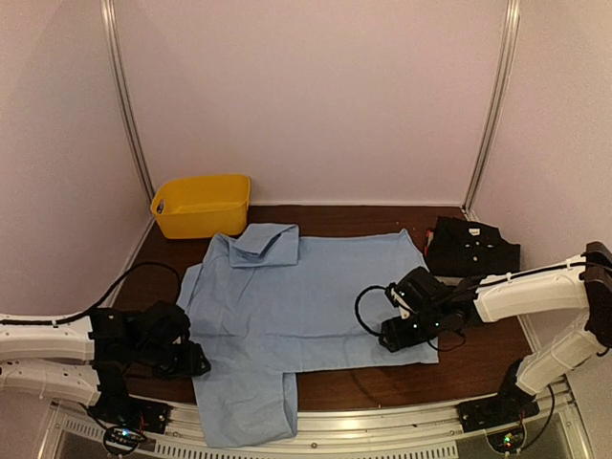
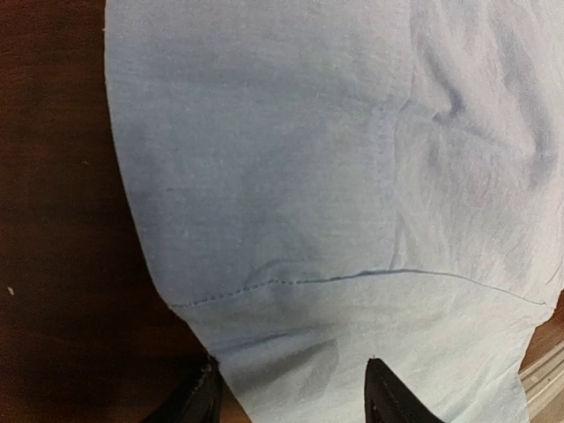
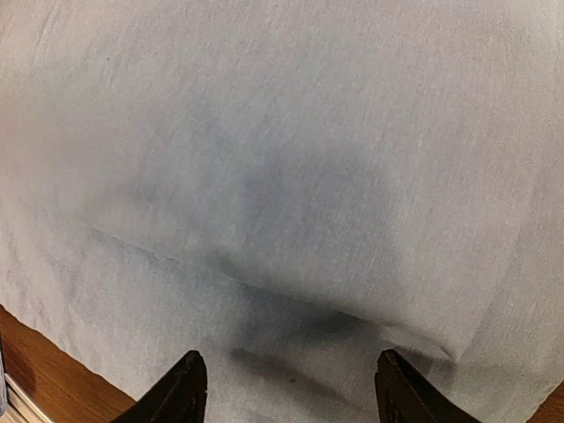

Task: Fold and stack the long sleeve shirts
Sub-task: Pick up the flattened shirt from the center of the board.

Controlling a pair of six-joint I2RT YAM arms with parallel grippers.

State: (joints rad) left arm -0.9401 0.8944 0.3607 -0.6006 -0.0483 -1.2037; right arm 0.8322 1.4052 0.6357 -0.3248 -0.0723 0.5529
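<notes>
The light blue shirt [image 1: 306, 296] lay spread flat across the middle of the brown table [image 1: 382, 387], its collar towards the left and one sleeve trailing down over the near edge. The left gripper [image 1: 196, 361] sat low at the shirt's left side, just beside where that sleeve met the body. Its fingers [image 2: 201, 401] stood apart, one at the cloth's edge by the bare wood and the other over the fabric, so the edge of the shirt lay between them. I could not see that it had hold of anything. The right gripper [image 1: 397, 335] was down over the shirt's right part near the front edge. Its jaws were also parted, with only flat blue cloth below them and nothing pinched. A black shirt [image 1: 470, 249] lay folded at the back right corner, just beside the blue one. A yellow bin [image 1: 203, 206] stood at the back left, close to the collar.
</notes>
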